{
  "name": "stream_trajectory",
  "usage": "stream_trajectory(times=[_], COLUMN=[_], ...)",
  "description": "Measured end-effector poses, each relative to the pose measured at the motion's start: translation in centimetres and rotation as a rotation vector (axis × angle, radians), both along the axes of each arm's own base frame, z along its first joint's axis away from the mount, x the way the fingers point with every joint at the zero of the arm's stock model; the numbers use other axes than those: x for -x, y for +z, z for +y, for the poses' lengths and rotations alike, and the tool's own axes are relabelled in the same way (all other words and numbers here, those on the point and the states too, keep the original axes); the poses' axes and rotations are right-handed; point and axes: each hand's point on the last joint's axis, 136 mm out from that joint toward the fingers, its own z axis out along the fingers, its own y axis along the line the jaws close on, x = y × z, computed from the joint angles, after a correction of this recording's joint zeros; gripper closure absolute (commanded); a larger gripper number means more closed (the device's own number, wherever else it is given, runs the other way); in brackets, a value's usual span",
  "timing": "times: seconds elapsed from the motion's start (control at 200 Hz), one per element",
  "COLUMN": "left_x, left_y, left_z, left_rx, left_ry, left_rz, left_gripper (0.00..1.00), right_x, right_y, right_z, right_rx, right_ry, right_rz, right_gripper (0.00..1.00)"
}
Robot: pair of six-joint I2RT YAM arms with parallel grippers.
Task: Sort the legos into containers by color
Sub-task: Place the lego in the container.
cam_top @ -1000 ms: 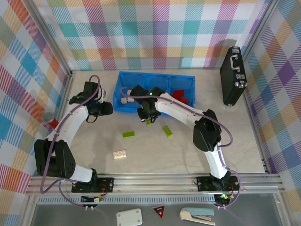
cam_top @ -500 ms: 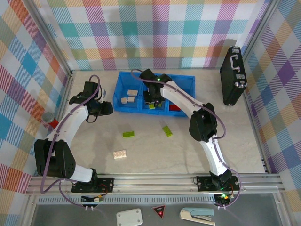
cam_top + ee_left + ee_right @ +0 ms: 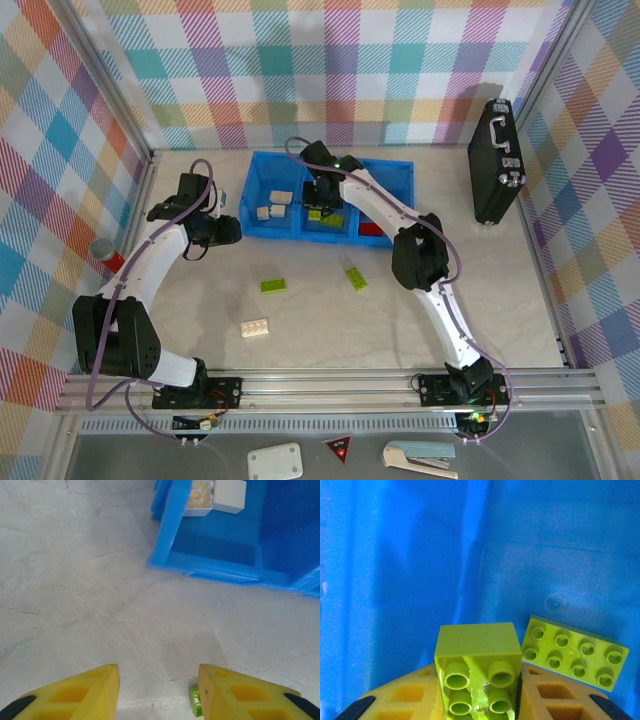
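Over blue tray, right pincer clamps lime brick

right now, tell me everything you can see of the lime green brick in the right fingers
A small lime green lego brick, glossy plastic, four round hollow studs facing the wrist camera. It is clamped between the right arm's yellow fingers, over the blue tray compartment, near a flat green brick lying inside.

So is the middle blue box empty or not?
Not empty: a flat green brick lies on its floor, near the square green brick in the right end effector.
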Motion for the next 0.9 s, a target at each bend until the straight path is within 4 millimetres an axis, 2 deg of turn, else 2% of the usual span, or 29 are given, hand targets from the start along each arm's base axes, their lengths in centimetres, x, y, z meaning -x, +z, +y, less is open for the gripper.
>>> stream_trajectory(times=[0.185,0.405,0.625,0.9], left_x=[-0.2,-0.1,-0.1,-0.1], left_y=[0.1,0.1,0.1,0.2], left_z=[-0.2,-0.3,-0.3,-0.5], left_rx=[0.01,0.015,0.018,0.024], left_ry=[-0.005,-0.008,-0.009,-0.012], left_rz=[-0.008,-0.007,-0.007,-0.006], left_gripper=[0.54,0.55,0.55,0.55], right_x=[-0.9,-1.1,-1.0,-0.3], right_y=[-1.8,-3.9,-4.0,-4.0], right_z=[0.3,0.2,0.0,-0.5], right_rx=[-0.028,-0.028,-0.024,-0.006], right_ry=[-0.036,-0.062,-0.065,-0.056], right_rz=[0.028,0.064,0.071,0.086], right_gripper=[0.68,0.61,0.51,0.44])
